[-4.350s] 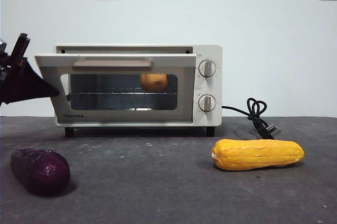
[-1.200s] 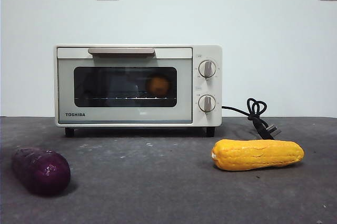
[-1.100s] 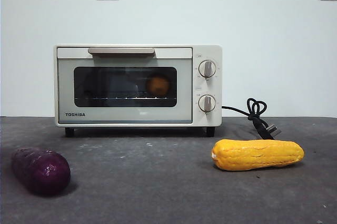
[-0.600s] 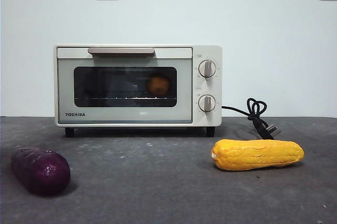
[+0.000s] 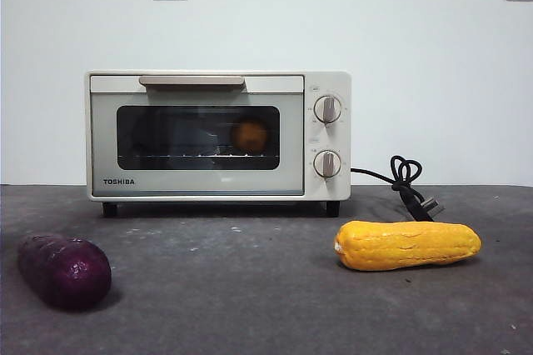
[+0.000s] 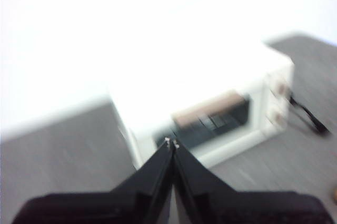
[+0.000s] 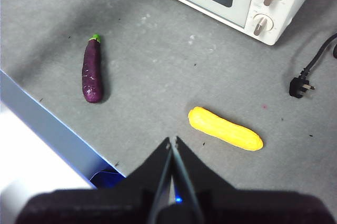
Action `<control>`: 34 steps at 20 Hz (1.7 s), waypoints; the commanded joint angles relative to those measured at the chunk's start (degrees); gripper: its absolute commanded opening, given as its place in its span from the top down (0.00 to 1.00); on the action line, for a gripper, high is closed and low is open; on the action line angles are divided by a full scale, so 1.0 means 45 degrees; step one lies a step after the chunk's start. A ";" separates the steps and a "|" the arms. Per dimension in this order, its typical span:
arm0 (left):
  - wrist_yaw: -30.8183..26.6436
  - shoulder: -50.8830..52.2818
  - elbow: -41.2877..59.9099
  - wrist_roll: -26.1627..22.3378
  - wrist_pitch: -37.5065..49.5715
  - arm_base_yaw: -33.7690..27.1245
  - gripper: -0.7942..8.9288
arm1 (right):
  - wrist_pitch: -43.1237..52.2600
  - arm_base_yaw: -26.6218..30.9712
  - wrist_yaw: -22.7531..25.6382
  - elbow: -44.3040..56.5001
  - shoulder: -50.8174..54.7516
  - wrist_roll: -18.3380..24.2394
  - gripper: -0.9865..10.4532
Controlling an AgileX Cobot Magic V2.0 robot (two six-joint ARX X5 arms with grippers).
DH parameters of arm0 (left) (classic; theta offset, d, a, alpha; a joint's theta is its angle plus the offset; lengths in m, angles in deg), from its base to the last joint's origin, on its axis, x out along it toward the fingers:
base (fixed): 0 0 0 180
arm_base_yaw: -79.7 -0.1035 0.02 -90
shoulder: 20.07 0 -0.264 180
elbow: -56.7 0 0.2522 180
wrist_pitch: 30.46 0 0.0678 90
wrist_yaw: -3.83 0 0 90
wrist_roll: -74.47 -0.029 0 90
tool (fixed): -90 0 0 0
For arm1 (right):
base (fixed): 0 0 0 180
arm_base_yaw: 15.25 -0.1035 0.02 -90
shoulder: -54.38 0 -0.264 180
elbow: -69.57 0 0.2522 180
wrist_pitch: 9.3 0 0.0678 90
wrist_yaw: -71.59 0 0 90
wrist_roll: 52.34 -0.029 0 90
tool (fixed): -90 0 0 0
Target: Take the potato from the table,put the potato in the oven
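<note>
— Looking for the potato: where does it lie from each gripper?

— It sits inside the oven, on the wire rack, toward the knob side, dim behind the closed dark glass door. It is not on the counter at all. Both arms are up and away from it, and neither shows in the front view.

— Which of the 2 is nearer?

— By my reading, the left gripper. Its view, though blurred, faces the oven's door and handle from above and in front. The right gripper hangs high over the near counter, above the eggplant and the corn cob, with the oven at the far side of its view.

— And their jaws?

— Both clenched, tips touching, with nothing between them.

— Long axis of the potato?

— It is roundish, so no axis matters. The relation that counts is that the closed door stands between it and either gripper.

— So what is left?

— I judge the task done: potato in, door closed. Any coming move is only the arms going to rest.
</note>
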 commanded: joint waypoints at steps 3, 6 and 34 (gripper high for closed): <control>-0.0447 0.2501 0.4401 -0.0457 0.5430 -0.0758 0.92 | 0.0024 -0.0010 0.0039 0.0000 0.0044 -0.0121 0.91; -0.1564 0.4216 0.7426 -0.0413 0.7116 -0.0826 0.92 | 0.0024 -0.0010 0.0034 0.0000 0.0092 -0.0121 0.91; -0.2370 0.8019 1.3406 0.1025 0.5231 -0.0826 0.92 | 0.0024 -0.0010 0.0039 0.0000 0.0204 -0.0121 0.91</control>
